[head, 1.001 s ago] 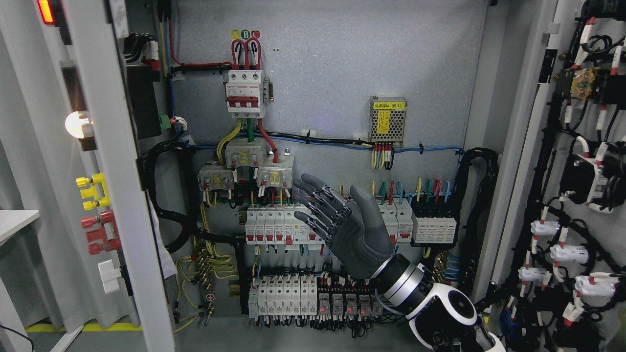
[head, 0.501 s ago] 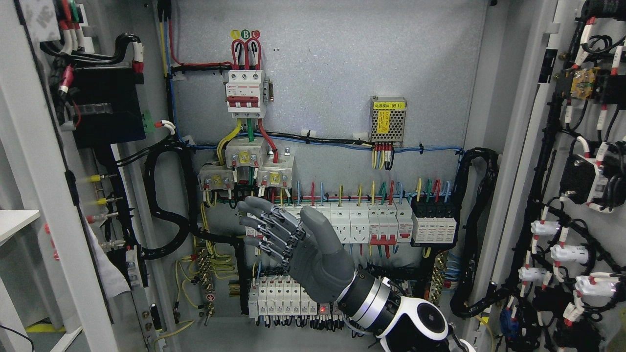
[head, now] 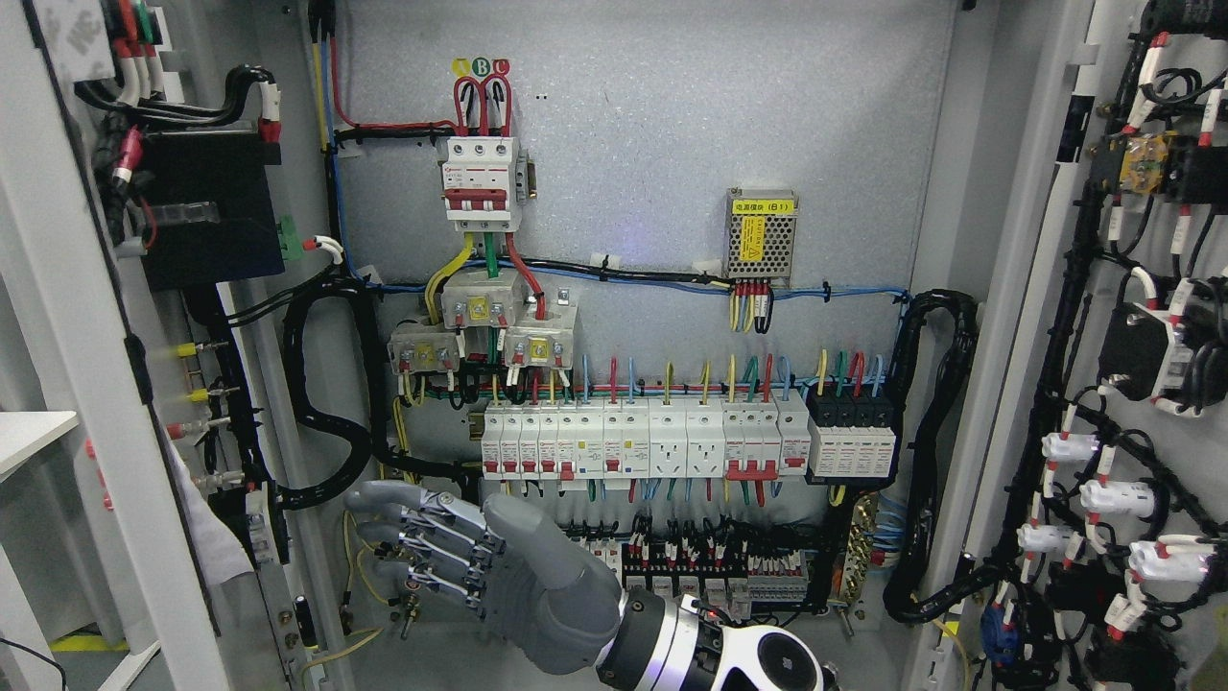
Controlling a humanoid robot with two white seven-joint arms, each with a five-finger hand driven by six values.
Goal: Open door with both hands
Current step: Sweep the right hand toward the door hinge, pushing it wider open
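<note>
The cabinet's left door (head: 67, 384) stands swung open at the picture's left, its inner face with black wiring and a black box (head: 197, 216) showing. The right door (head: 1137, 384) stands open at the right, its inner side full of wired parts. My right hand (head: 432, 542), grey with jointed fingers, comes in from the bottom right of the middle. It sits low in the cabinet opening with the fingers spread and pointing left toward the left door's lower edge, holding nothing. It touches neither door. The left arm is out of view.
Inside the cabinet a back panel (head: 672, 144) carries a red-white main breaker (head: 483, 182), a row of white breakers (head: 662, 437), a small power supply (head: 761, 235) and black cable looms (head: 326, 403). A white shelf edge (head: 29, 437) shows at far left.
The left door swung further open, turning from its outer face with lamp and buttons to its inner face. My right hand moved down and left, from mid-panel to the lower left.
</note>
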